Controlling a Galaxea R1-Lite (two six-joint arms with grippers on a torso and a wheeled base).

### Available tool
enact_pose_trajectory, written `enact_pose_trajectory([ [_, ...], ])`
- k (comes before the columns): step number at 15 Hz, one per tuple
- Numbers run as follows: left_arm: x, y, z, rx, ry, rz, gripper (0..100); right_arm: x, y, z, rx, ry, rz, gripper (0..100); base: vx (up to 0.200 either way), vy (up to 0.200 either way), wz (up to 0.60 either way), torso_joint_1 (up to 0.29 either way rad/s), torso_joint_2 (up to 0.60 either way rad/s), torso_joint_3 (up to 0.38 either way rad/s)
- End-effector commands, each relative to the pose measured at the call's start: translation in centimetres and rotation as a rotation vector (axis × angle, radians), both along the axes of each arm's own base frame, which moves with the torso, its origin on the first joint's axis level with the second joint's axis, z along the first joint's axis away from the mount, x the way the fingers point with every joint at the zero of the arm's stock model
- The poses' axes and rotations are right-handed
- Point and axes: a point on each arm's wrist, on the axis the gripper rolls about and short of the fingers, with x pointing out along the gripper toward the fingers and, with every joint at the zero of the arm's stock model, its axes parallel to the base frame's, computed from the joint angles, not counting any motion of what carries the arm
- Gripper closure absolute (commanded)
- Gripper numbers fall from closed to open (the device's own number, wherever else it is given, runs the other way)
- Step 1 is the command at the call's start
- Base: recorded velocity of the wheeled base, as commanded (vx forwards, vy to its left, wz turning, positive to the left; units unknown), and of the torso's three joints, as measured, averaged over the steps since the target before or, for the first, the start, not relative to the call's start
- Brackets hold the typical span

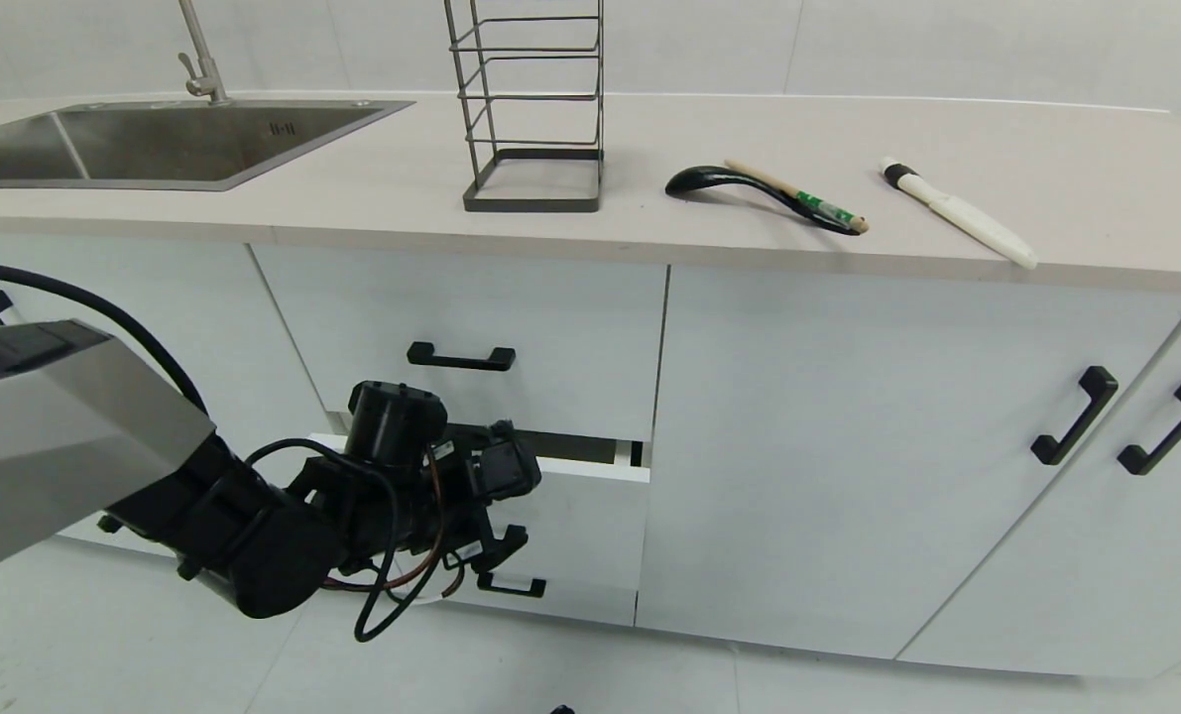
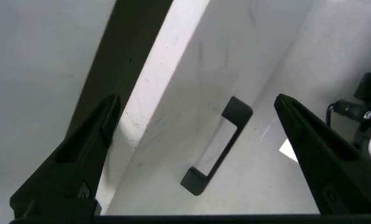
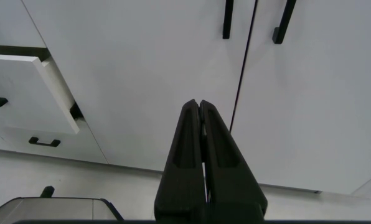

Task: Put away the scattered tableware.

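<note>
Black drawer handle [image 2: 218, 148] sits just ahead between the wide-spread fingers of the left gripper [image 2: 198, 102], long axis slanting across their closing line, left arm nearest; spoon [image 1: 739, 186] and other utensils [image 1: 957, 213] lie up on the counter [image 1: 352, 188]; right gripper [image 3: 200, 102] pinched closed.

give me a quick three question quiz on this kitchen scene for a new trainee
1. True or false: the left gripper is open, facing a drawer handle.
2. Which item lies nearest the wire rack on the counter? A) black ladle B) dinner plate C) glass mug
3. Fill in: the right gripper is ___ (open or shut).

Key: 1 true; 2 A; 3 shut.
</note>
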Motion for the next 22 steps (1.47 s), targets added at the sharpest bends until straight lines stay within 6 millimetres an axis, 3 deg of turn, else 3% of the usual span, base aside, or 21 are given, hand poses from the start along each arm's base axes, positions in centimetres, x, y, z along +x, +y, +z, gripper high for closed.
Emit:
enact_pose_trajectory([
  [1,0.2,0.2,-0.6,0.009,0.016,0.004,0,0.0,0.0,0.0,0.0,0.001,-0.001,100,0.0,0.0,0.0,0.0,0.0,0.0],
  [6,-2.6,0.7,0.1,0.019,0.034,-0.022,0,0.0,0.0,0.0,0.0,0.001,0.001,100,0.0,0.0,0.0,0.0,0.0,0.0],
  [16,-13.7,4.0,1.3,0.043,0.125,-0.116,0,0.0,0.0,0.0,0.0,0.001,0.001,100,0.0,0.0,0.0,0.0,0.0,0.0],
  [22,-16.1,4.8,3.8,-0.088,0.08,-0.131,0,0.0,0.0,0.0,0.0,0.001,-0.001,100,0.0,0.0,0.0,0.0,0.0,0.0],
])
